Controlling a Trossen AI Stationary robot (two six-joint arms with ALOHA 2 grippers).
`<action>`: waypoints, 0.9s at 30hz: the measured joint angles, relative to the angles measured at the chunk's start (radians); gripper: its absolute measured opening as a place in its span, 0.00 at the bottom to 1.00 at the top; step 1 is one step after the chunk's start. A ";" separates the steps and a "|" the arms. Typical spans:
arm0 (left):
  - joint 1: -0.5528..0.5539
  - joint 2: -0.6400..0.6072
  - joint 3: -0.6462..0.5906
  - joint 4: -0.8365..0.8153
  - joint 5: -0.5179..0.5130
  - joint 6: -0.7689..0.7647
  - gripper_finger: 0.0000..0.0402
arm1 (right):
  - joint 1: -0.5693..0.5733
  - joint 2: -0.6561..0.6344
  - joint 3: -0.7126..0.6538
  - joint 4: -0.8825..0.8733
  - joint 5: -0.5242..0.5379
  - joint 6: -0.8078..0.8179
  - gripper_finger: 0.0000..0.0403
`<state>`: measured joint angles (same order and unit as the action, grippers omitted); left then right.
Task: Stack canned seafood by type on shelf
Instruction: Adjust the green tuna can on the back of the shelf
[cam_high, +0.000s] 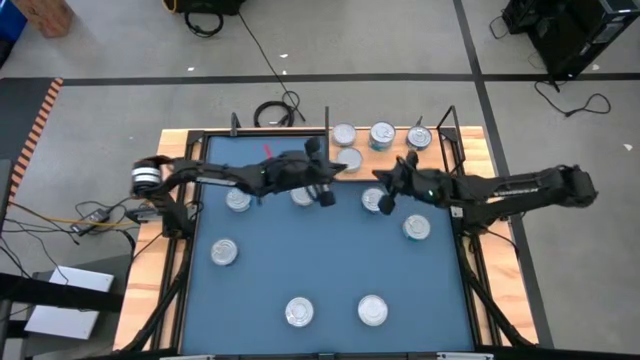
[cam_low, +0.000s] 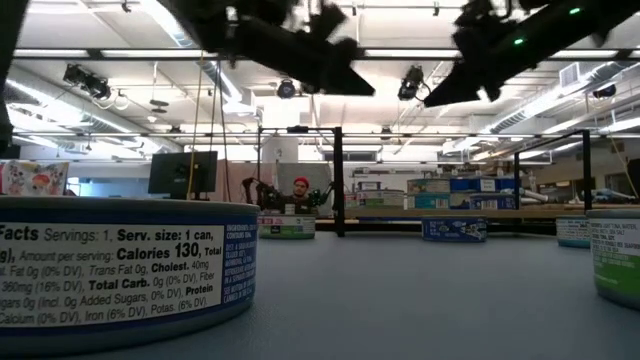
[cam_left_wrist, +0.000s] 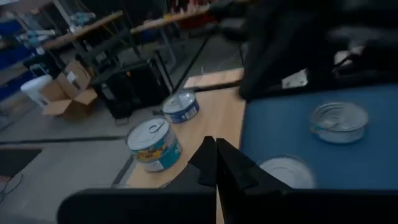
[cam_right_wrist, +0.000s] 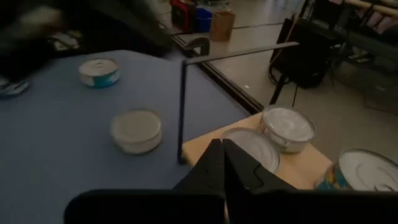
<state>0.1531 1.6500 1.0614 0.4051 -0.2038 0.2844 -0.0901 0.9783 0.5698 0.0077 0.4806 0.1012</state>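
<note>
Blue mat (cam_high: 320, 265), tins (cam_high: 302, 196) partly hidden under both closed grippers.

L jaws closed; four tins (cam_left_wrist: 155, 144) on wood shelf (cam_left_wrist: 214, 112); two more on blue mat (cam_left_wrist: 280, 134).

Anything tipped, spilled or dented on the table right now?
Nothing stands out. The short round silver-lidded tins on the blue mat and the light-brown wooden board all sit flat, lids up, none on its side. No spill or dent is visible.
</note>
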 joint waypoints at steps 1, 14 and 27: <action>-0.010 -0.034 -0.044 0.025 -0.001 -0.001 0.00 | -0.031 0.021 0.015 0.004 -0.026 -0.002 0.00; -0.139 -0.269 -0.340 0.082 0.000 0.000 0.00 | -0.306 0.396 0.316 -0.009 -0.255 -0.049 0.00; -0.211 -0.279 -0.508 0.328 -0.001 -0.008 0.00 | -0.469 0.720 0.542 -0.105 -0.277 0.001 0.00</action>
<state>-0.0582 1.3712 0.5535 0.7326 -0.2044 0.2764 -0.5594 1.6985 1.1116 -0.0968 0.2040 0.1019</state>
